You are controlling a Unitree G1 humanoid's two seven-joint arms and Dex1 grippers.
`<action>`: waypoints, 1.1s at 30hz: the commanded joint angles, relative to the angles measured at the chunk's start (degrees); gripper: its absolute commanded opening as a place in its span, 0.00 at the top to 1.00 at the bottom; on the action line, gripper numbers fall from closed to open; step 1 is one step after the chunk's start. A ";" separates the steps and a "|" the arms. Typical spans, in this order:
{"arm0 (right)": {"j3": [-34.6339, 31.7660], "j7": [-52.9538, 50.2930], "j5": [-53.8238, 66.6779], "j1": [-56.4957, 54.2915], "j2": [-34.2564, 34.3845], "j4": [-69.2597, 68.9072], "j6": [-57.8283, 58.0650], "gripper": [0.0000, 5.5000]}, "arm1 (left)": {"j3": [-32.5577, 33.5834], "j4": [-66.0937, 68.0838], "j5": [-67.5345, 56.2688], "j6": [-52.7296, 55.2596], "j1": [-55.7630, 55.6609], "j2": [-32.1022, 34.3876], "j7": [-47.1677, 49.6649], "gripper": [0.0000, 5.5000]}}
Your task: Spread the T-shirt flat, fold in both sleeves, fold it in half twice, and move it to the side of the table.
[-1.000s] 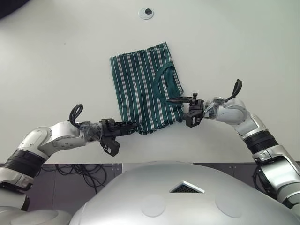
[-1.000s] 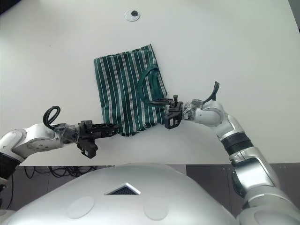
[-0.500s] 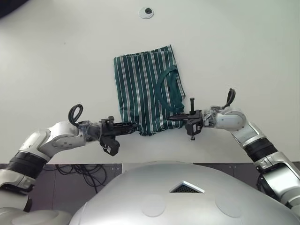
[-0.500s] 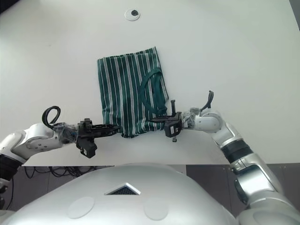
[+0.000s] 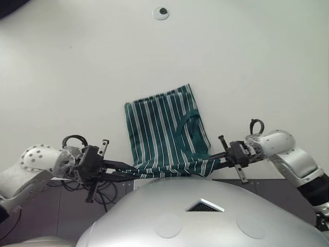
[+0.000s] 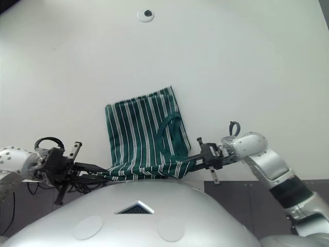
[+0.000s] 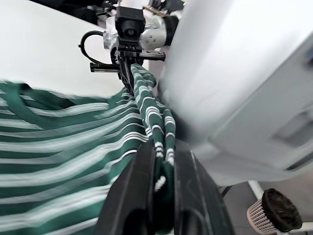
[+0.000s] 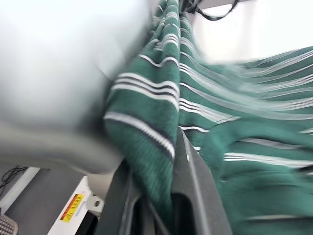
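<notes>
Left hand: gripping the T-shirt's near left corner, lower left of centre.
Right hand: pinching the near right corner, lower right of centre.
T-shirt: lying folded at centre frame, near hem stretching taut between both hands at the tabletop's near edge.
Disc: sitting at top centre, well apart.

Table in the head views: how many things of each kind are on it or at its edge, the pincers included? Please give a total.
T-shirt, green with white stripes: 1
Round disc at the far side of the table: 1
Pincers: 2, the left pincer and the right pincer, each shut on the T-shirt's near edge
Total: 4
</notes>
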 commanded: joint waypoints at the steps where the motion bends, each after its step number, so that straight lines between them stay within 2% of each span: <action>1: -3.99 0.72 1.54 1.13 -1.75 -2.73 4.36 1.00 | 6.54 1.12 -0.77 3.71 2.25 -3.28 -2.47 0.97; 7: -8.89 -3.88 3.02 -1.00 4.07 -3.19 8.23 1.00 | 11.30 8.23 5.78 8.10 -2.17 -15.11 0.01 0.97; 13: -9.36 -13.81 -5.86 -7.15 13.21 3.84 9.37 1.00 | 13.52 19.35 14.55 12.15 -10.36 -24.55 2.39 0.97; 21: -8.31 -20.41 -14.87 -14.79 21.50 13.49 12.02 1.00 | 16.37 25.63 21.51 16.77 -17.30 -32.35 5.72 0.97; 26: -9.09 -23.84 -17.78 -17.75 25.71 19.10 12.26 1.00 | 16.68 29.50 29.70 12.92 -19.23 -34.97 7.41 0.97; 27: -9.71 -24.92 -18.23 -18.26 26.64 20.32 12.30 0.96 | 17.10 29.98 30.63 13.04 -19.56 -35.50 8.37 0.92; 31: -13.25 -29.97 -19.28 -20.34 29.60 24.90 12.28 0.85 | 19.07 31.50 33.58 15.89 -21.39 -37.22 13.11 0.81; 33: -15.08 -32.00 -19.39 -21.65 30.62 27.13 12.05 0.84 | 19.67 31.54 34.45 18.28 -22.06 -37.76 15.16 0.77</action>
